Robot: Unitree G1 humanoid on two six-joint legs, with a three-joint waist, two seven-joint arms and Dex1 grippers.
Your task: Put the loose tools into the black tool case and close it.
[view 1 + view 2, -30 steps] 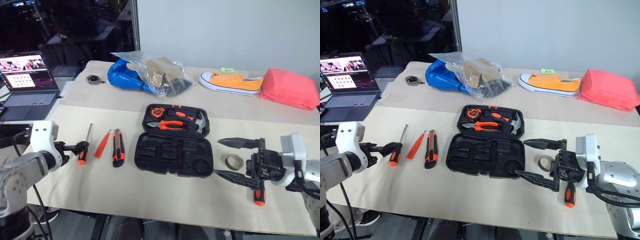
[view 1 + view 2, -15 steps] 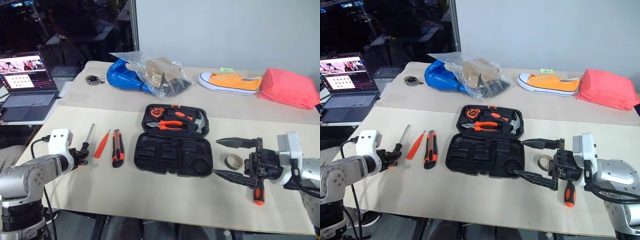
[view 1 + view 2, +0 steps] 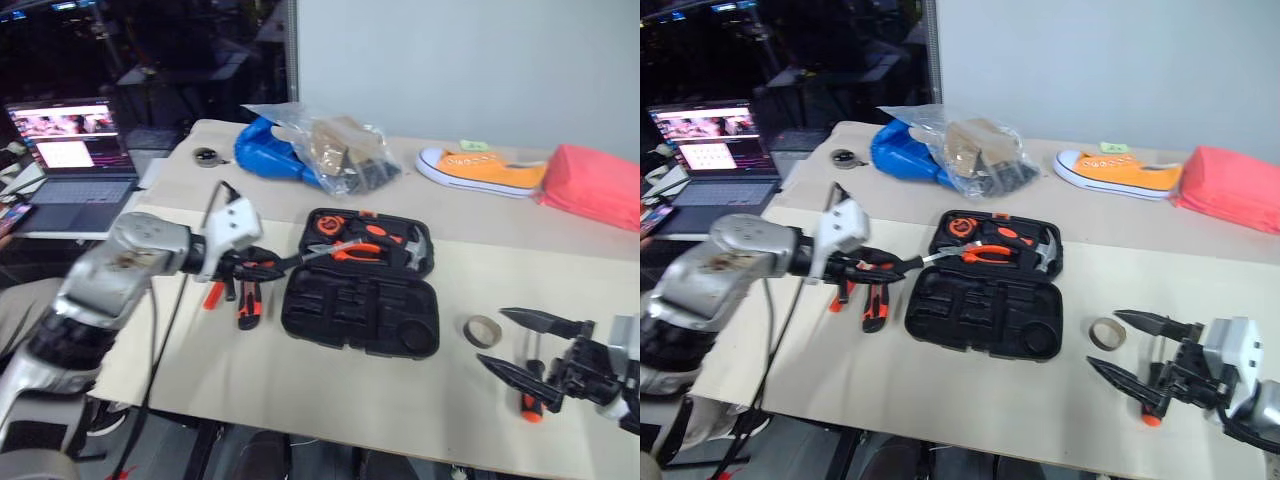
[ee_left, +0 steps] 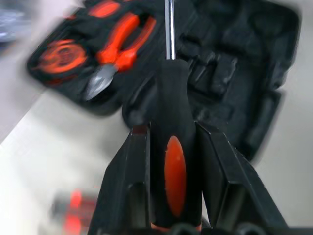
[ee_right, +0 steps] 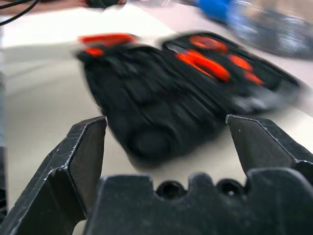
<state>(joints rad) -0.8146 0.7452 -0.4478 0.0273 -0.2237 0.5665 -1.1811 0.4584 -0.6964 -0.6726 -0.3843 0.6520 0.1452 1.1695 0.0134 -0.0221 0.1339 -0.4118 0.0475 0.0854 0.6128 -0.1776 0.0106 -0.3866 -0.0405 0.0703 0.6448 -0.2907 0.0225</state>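
The left gripper (image 4: 171, 147) pinches a black-and-orange screwdriver (image 4: 172, 161) by its handle, shaft reaching over the open black tool case (image 3: 362, 312) mid-table. The right gripper (image 3: 527, 345) hangs spread and empty near the table's front right edge, just beside the grey tape ring (image 3: 481, 331) and a second screwdriver (image 3: 530, 400).

Black tool case (image 3: 362, 318): matt moulded plastic. Held screwdriver (image 4: 171, 161): matt black handle, glossy orange inlay, bright metal shaft. Behind the case: crinkled clear plastic bag (image 3: 330, 150). Table (image 3: 300, 375): smooth, pale, matt.
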